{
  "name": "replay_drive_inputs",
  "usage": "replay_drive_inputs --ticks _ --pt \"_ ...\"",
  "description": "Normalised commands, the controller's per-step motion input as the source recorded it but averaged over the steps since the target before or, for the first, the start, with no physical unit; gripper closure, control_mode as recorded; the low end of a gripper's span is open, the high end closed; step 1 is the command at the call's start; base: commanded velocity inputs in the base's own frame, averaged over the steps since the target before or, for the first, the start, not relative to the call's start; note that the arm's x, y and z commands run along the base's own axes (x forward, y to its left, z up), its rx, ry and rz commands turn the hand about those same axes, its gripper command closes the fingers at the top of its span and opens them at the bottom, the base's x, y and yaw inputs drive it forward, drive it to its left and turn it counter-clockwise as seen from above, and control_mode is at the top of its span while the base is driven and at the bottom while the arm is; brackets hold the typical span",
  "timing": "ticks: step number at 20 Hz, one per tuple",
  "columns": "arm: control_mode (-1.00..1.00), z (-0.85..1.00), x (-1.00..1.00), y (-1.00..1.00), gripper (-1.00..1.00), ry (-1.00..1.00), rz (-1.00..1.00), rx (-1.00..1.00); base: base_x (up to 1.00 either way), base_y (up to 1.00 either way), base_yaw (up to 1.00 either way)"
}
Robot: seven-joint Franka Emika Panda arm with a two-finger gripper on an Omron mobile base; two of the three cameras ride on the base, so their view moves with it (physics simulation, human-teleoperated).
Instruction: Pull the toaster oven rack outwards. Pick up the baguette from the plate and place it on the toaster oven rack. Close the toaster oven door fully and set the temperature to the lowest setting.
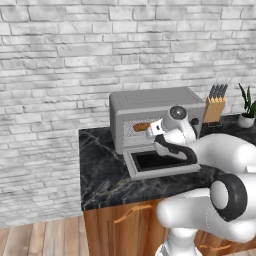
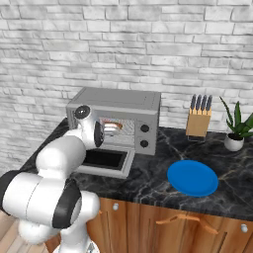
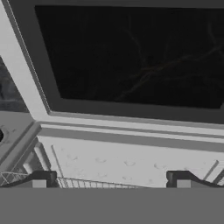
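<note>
The toaster oven stands on the dark marble counter, and the toaster oven door is folded down flat in front of it. The baguette lies inside the cavity on the toaster oven rack, whose wires show at the lower left of the hand view. My gripper hangs at the oven mouth just in front of the baguette, open, its fingertips wide apart with nothing between them. In the hand view the door's dark glass lies beyond the fingertips. To the right of the oven the blue plate sits bare.
A wooden knife block and a potted plant stand at the back right of the counter. The oven's two dark knobs are on its right panel. A brick wall runs behind, and the counter's left edge is close to the oven.
</note>
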Motion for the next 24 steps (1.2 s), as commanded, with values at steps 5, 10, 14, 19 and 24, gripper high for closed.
replay_drive_inputs --ticks 5,10,14,19,24 --pt "-1.0 0.55 -0.44 -0.26 -1.0 0.02 0.0 0.0 0.0 0.0 0.0" --pt "-1.0 0.05 -0.55 -0.27 -1.0 -0.1 -0.04 0.01 0.0 0.0 0.0" --pt "-1.0 0.0 -0.76 -0.36 -1.0 -0.31 -0.03 0.16 0.0 0.0 0.0" --pt "-1.0 0.26 -0.88 -0.24 -1.0 -0.33 0.0 0.24 0.0 0.0 0.0" --pt "-1.0 0.55 -0.69 -0.03 -1.0 -0.1 -0.02 0.19 0.0 0.0 0.0"
